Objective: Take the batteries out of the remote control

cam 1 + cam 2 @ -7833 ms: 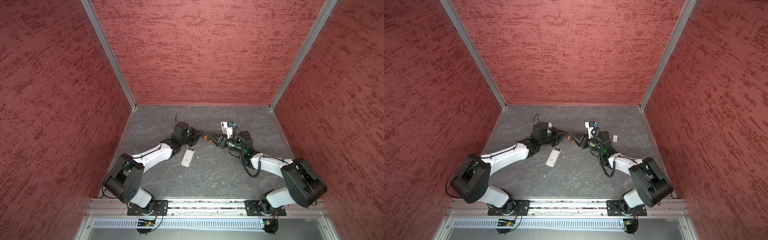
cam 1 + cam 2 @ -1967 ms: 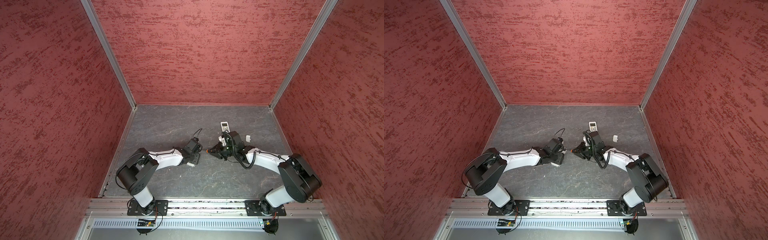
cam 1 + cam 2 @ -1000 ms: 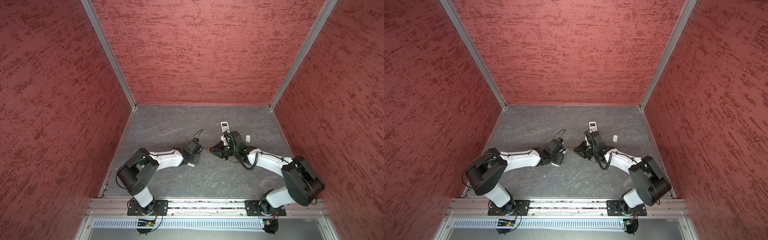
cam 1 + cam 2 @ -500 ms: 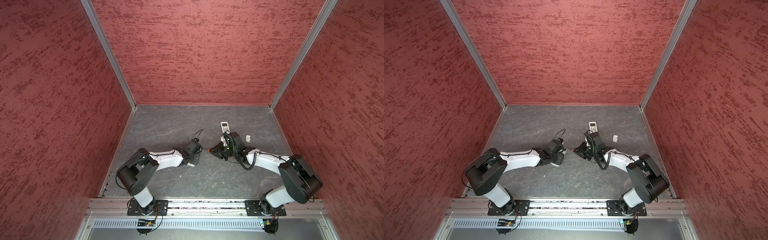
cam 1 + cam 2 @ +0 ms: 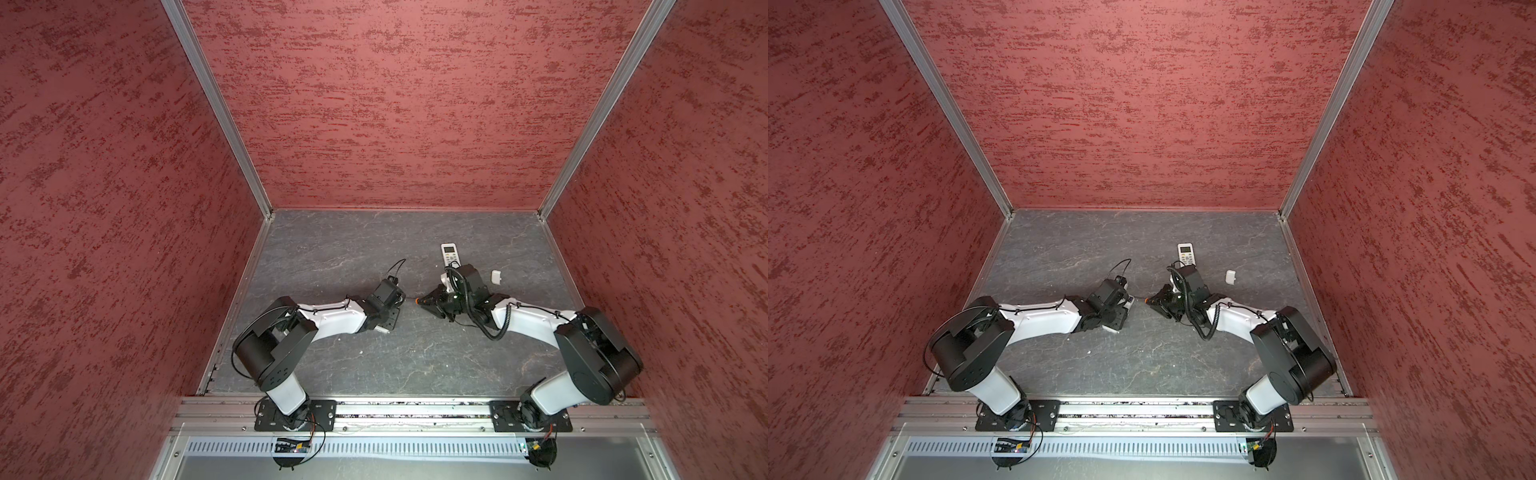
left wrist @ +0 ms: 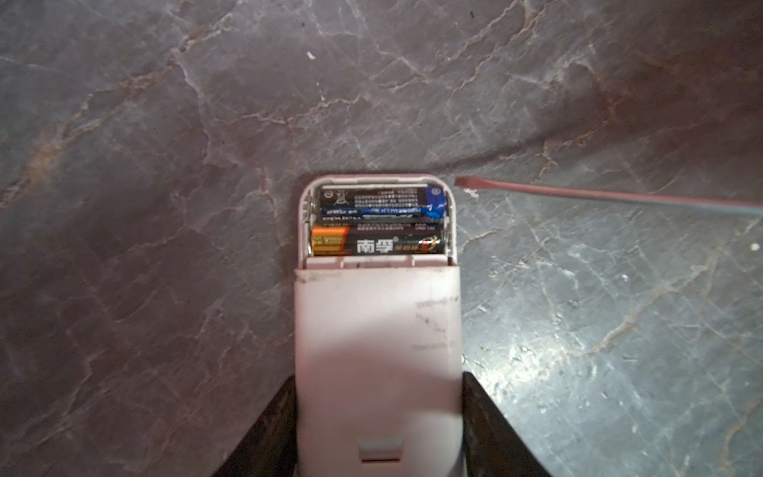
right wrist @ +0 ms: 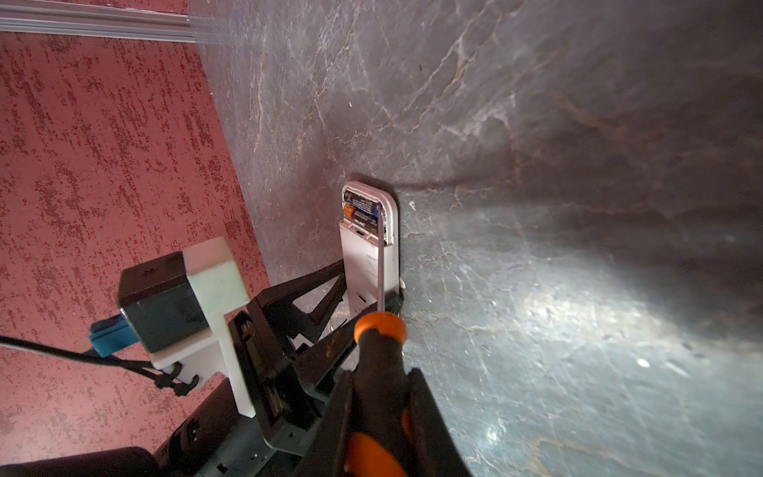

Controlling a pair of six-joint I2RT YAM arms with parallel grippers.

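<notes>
While the left gripper (image 6: 377,417) is clamped on the sides of the white remote (image 6: 375,330), the two batteries (image 6: 377,225) sit side by side in the open compartment at its far end, out past the fingertips (image 6: 280,413). Meanwhile the right gripper (image 7: 377,396) is pinched on the orange-and-black screwdriver (image 7: 377,347), blade reaching out ahead of it with the tip just beside the remote's battery end, clear of the batteries.

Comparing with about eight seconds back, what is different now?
The left hand came down toward the near edge and clamped the remote, which lay free before. The right hand, now gripping the screwdriver, shifted nearer too, tip now beside the remote's open end. The batteries are not yet out; second remote and white cover stayed put.
</notes>
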